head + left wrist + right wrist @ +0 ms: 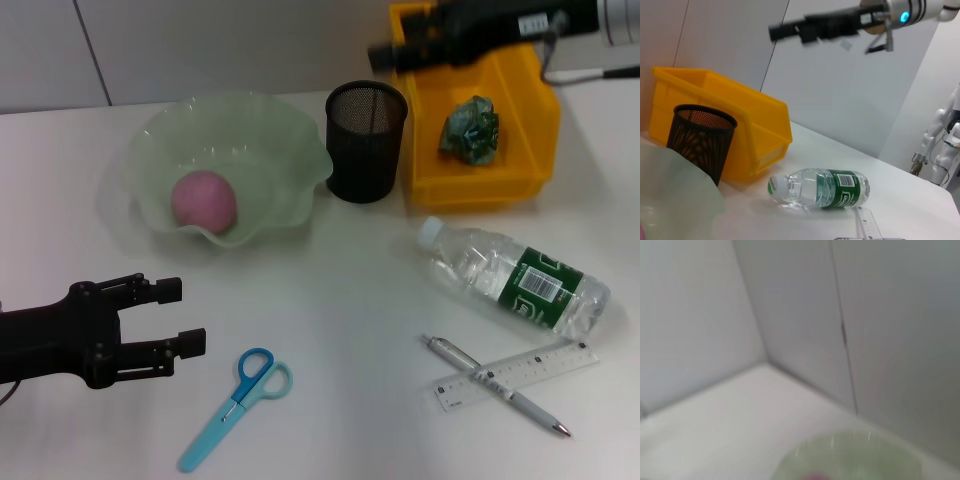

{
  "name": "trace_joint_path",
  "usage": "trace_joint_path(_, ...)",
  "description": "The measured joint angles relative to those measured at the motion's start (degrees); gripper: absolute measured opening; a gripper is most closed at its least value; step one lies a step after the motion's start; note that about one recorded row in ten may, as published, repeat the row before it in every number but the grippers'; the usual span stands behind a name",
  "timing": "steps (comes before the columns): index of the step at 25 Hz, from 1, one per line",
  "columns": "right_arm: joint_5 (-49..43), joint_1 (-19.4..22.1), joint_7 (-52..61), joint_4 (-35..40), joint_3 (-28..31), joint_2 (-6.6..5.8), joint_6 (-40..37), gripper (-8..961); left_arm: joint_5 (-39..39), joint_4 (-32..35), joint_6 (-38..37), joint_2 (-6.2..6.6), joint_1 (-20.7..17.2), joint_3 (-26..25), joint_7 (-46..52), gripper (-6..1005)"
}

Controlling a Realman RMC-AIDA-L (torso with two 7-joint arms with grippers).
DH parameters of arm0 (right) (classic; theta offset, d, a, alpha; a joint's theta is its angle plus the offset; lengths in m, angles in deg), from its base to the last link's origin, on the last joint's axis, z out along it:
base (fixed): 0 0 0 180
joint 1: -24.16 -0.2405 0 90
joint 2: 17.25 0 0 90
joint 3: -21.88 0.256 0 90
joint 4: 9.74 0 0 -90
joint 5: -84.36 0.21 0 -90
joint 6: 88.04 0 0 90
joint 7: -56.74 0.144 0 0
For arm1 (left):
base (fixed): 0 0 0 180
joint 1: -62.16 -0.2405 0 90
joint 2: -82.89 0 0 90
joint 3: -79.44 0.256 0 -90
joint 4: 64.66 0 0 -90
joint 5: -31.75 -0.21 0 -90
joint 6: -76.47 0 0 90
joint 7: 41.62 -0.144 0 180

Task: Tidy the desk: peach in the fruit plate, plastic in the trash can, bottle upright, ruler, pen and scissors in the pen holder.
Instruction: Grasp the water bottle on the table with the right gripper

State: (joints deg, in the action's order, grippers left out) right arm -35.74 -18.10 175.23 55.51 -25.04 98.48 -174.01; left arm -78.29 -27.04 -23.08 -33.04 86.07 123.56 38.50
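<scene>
Taking the black mesh pen holder (pixel 366 140) as the landmark, the scissors (pixel 236 393) lie well in front of it and toward the robot's left, blue handle loops pointing back at the holder and blades slanting away toward the near table edge. The left gripper (pixel 168 318), fingers spread and empty, hovers just beside those loops and is far the nearer arm. The right gripper (pixel 385 52) hangs above the yellow trash can (pixel 528 140) beside the holder; its fingers are parted.
</scene>
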Motion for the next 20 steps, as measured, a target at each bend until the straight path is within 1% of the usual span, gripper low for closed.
trace_joint_path(4, -9.88, -1.93, 5.49, 2.86, -0.01, -0.31, -7.81, 787, 0.00, 0.07, 0.00, 0.05, -0.01, 0.00, 0.03, 798)
trace_joint_path(5, -14.45, -3.14, 7.45, 3.09, 0.03, -0.60, -10.85, 787, 0.00, 0.07, 0.01, 0.05, -0.01, 0.00, 0.03, 797)
trace_joint_path(6, -14.45, -3.14, 7.45, 3.09, 0.03, -0.60, -10.85, 787, 0.00, 0.08, 0.04, 0.06, -0.02, 0.00, 0.04, 797)
trace_joint_path(8, -18.61, -4.45, 9.04, 2.96, 0.04, -0.87, -13.67, 787, 0.00, 0.09, 0.12, 0.07, -0.01, 0.00, 0.08, 797)
trace_joint_path(11, -25.35, -6.41, 11.02, 2.71, 0.00, -0.95, -17.51, 787, 0.00, 0.09, 0.18, 0.08, 0.05, 0.00, 0.18, 796)
trace_joint_path(16, -34.14, -8.48, 13.03, 2.54, -0.49, -0.94, -20.83, 786, 0.00, 0.09, 0.30, 0.07, 0.05, 0.00, 0.16, 795)
trace_joint_path(20, -38.53, -8.65, 13.98, 2.14, -3.23, -0.68, -21.36, 786, -0.05, 0.00, 0.49, 0.00, 0.14, -0.06, -0.01, 794)
